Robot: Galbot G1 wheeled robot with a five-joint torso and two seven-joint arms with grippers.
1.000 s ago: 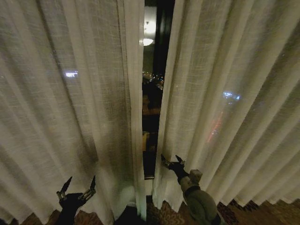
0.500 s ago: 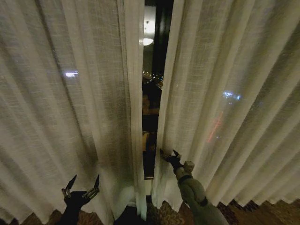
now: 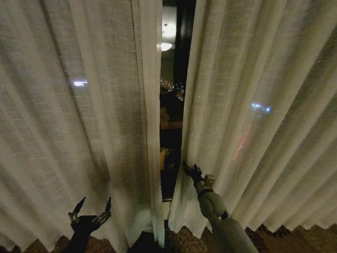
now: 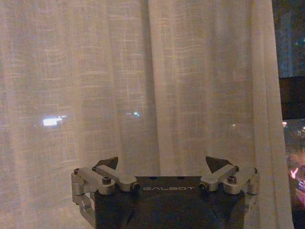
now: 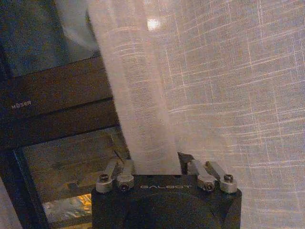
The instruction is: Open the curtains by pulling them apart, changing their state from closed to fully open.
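Two sheer cream curtains hang with a narrow dark gap between them. The left curtain [image 3: 79, 105] [image 4: 143, 71] is in front of my left gripper [image 3: 93, 206] [image 4: 163, 164], which is open, low down and just short of the fabric. My right gripper [image 3: 191, 168] [image 5: 152, 162] is at the inner edge of the right curtain [image 3: 263, 79] [image 5: 228, 71]. It is closing on that edge fold, and the fabric runs down between its fingers and hides the tips.
The gap [image 3: 171, 121] shows dark window glass with city lights and a lamp's reflection. A dark window frame [image 5: 57, 105] stands close behind the right curtain's edge. Patterned carpet [image 3: 184, 240] lies below the hems.
My right gripper has reached forward to the right curtain's inner edge and is closing on the fold. The left gripper has shifted only slightly.
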